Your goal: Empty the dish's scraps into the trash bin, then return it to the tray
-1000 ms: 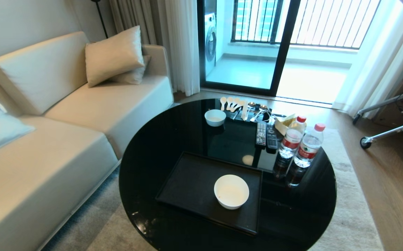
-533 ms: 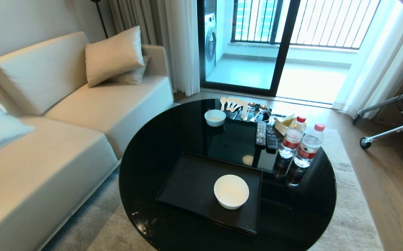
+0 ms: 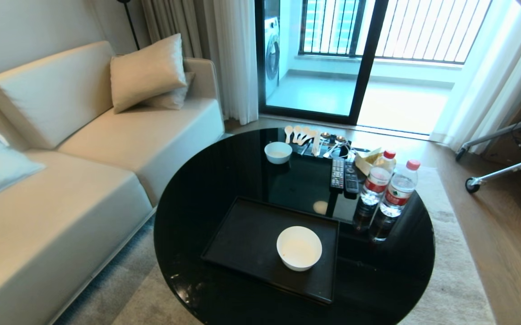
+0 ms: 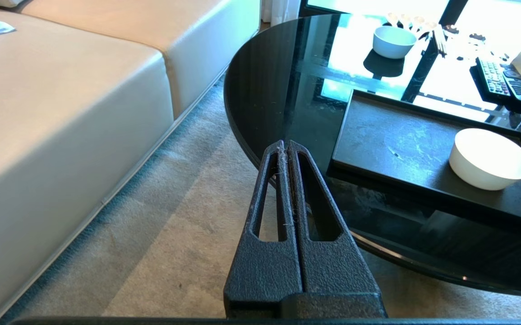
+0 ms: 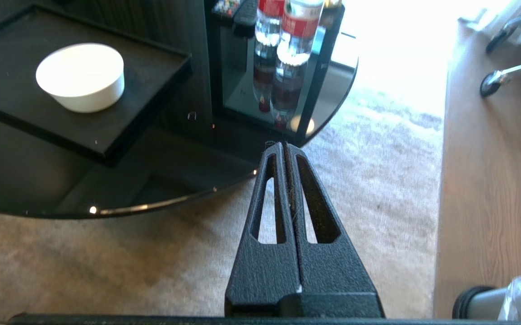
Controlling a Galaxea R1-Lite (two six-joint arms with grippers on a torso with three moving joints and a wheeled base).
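From your left side, the left gripper (image 4: 286,146) hangs over the carpet just beside the table edge, its jaws pressed together and holding nothing. On the round black table (image 3: 197,198) lies one tray (image 3: 246,239), and the dish (image 3: 299,248) stands upright on the tray's right part, near the front rim. I see no scraps inside it from the head view, so I judge it is already emptied. The dish looks light but stiff and glossy, so it can slip and can break; if you lift it again, take it at the rim, one finger inside and one outside. Further back stands one other bowl (image 3: 278,152), then two remote controls (image 3: 344,175) and two water bottles (image 3: 389,192). On the right, the right gripper (image 5: 284,146) is also closed tight and empty, over the carpet beside the table. The trash bin (image 5: 490,301) shows only partly, on the floor in the right wrist view.
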